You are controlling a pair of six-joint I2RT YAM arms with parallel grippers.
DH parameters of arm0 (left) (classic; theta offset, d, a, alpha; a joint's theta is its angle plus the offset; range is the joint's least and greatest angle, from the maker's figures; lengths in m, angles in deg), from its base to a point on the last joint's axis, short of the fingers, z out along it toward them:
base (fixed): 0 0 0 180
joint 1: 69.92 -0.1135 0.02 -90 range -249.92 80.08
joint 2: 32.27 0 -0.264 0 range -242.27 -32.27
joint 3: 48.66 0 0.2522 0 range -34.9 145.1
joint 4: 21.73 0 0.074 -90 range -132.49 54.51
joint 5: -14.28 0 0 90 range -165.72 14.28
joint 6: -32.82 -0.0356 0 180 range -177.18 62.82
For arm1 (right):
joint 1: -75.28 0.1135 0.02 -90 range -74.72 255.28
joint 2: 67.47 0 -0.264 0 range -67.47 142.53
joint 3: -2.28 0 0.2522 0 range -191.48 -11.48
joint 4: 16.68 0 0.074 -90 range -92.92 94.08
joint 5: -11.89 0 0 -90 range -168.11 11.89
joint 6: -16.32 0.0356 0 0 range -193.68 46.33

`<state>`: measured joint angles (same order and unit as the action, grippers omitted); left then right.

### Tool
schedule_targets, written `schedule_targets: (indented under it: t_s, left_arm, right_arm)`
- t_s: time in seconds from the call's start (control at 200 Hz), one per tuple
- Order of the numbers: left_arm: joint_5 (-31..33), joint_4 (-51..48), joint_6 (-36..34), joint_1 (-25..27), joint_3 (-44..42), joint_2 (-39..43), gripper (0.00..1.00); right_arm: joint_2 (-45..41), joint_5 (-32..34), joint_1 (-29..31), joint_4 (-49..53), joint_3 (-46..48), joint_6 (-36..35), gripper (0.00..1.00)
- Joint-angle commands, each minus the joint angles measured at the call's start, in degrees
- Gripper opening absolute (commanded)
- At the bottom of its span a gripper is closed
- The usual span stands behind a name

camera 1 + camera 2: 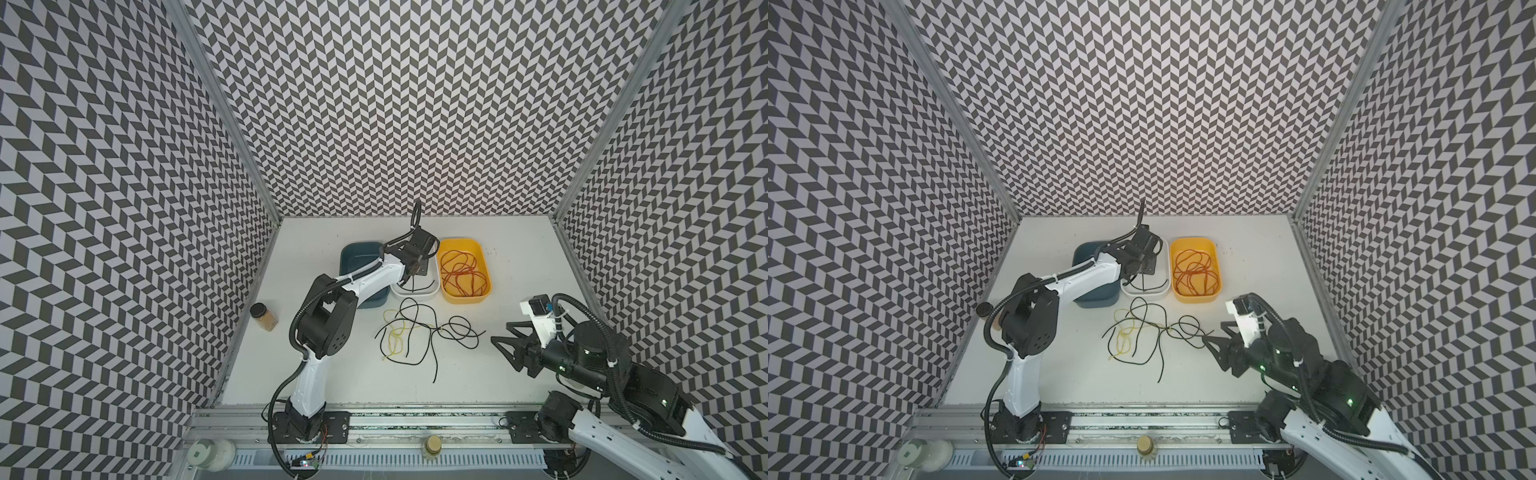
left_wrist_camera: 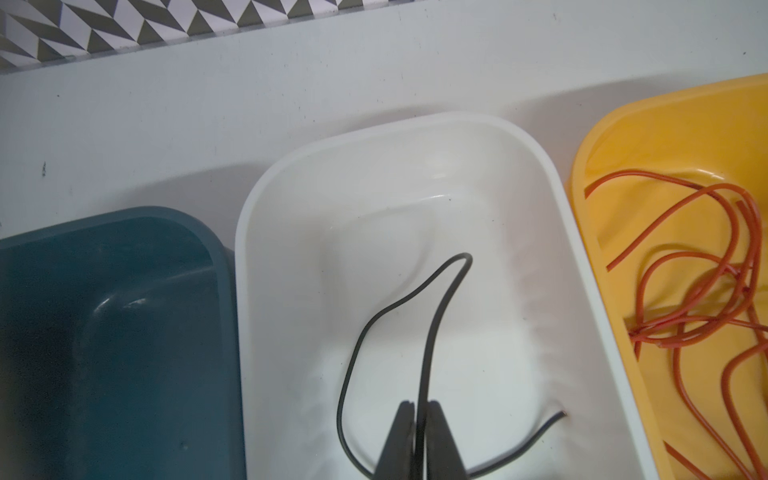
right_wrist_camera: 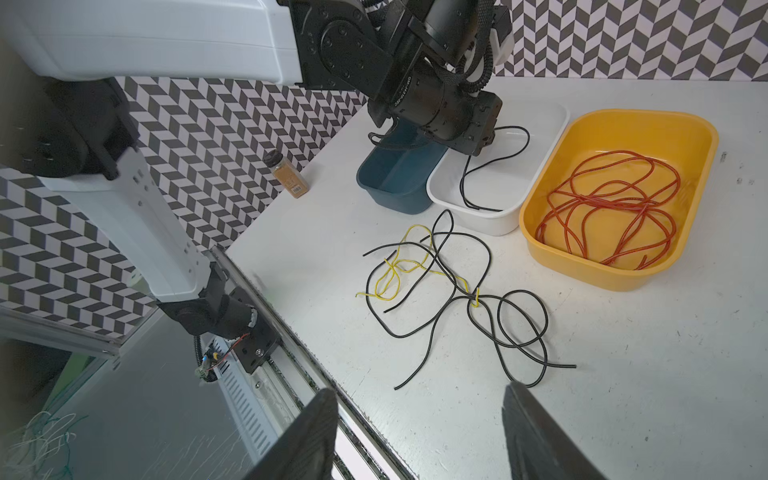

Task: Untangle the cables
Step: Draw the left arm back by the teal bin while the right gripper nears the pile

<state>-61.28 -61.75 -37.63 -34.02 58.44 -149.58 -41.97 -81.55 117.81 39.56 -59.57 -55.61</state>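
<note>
Nearest our side of the desk point(image 3: 623, 395), the right gripper point(image 3: 419, 390) hovers high, its fingers point(image 3: 320, 428) wide apart with nothing between them, and the right arm point(image 1: 582, 361) is folded back and aimed at the tangle point(image 3: 465, 296). Just beyond it the tangle lies loose on the desk, short of the trays: black cables point(image 3: 547, 320) loop over and under a pale yellow cable point(image 3: 415, 227) and knot with it where they cross.

Farther back three trays stand in a row, close beside each other: a dark blue tray point(image 2: 124, 212), empty as far as we can see, a white tray point(image 2: 415, 120), and a yellow tray point(image 3: 623, 114) holding the orange-red cables point(image 3: 602, 199) in a loose coil. Over the white tray the left arm point(image 1: 374, 274) stretches forward with its wrist bent down. The left gripper point(image 2: 419, 405) has its fingers point(image 2: 399, 436) almost together, with a single black cable point(image 2: 432, 332) pinched between them and its slack curled on the tray floor.

We judge the step in hand to be dropping this separated cable into the white tray. Next the left fingers should part and rise straight up, so the cable does not ride along; after that, one gripper should pin the knot while the other draws a black strand clear of the yellow
</note>
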Motion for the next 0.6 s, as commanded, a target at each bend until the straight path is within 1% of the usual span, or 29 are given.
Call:
schedule_targets:
  t_s: [0.0,0.135,0.461,0.596]
  left_arm:
    - [0.2,-1.9,0.2,-0.1,0.6,-0.8,0.17]
    - [0.2,-2.8,-0.6,-0.2,1.8,-0.9,0.20]
    - [1.1,-6.1,-3.1,-1.8,6.6,-1.4,0.38]
    - [1.4,-7.7,-4.4,-2.2,9.6,-1.3,0.43]
  right_arm:
    - [-0.6,-0.3,-0.1,-1.1,0.5,-0.3,0.64]
    - [-0.7,-0.4,-0.1,-1.0,0.8,-0.1,0.64]
    - [-1.1,-0.8,-0.1,-0.6,1.2,0.4,0.64]
    - [-1.1,-0.7,-0.1,-0.4,1.2,0.4,0.64]
